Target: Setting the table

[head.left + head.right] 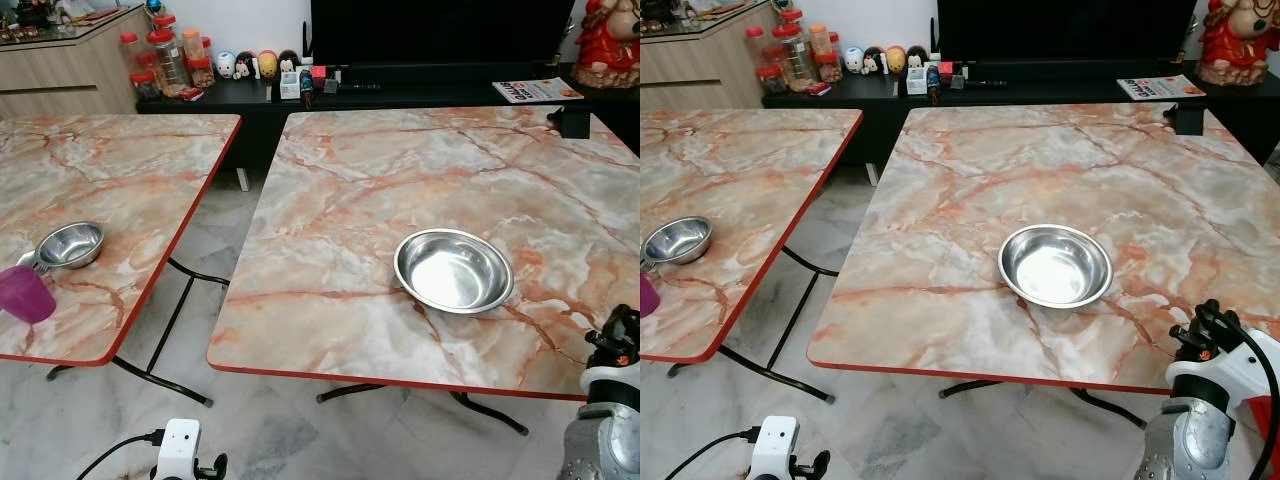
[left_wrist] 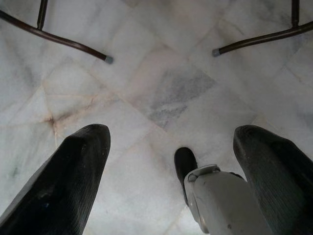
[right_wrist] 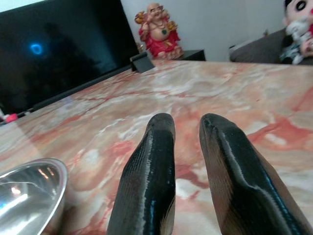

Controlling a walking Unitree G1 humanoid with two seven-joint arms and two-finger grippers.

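Large steel bowl (image 1: 453,270) sits on the right marble table (image 1: 400,180), toward its near edge; a smaller steel bowl (image 1: 70,244) and a purple cup (image 1: 24,293) sit close together on the left table (image 1: 110,170). Right gripper (image 3: 188,129) is low over the right table's near right part, just beside the large bowl, fingers narrow with nothing between them. Left gripper (image 2: 171,142) hangs over the floor tiles (image 2: 161,88), fingers wide apart, empty.
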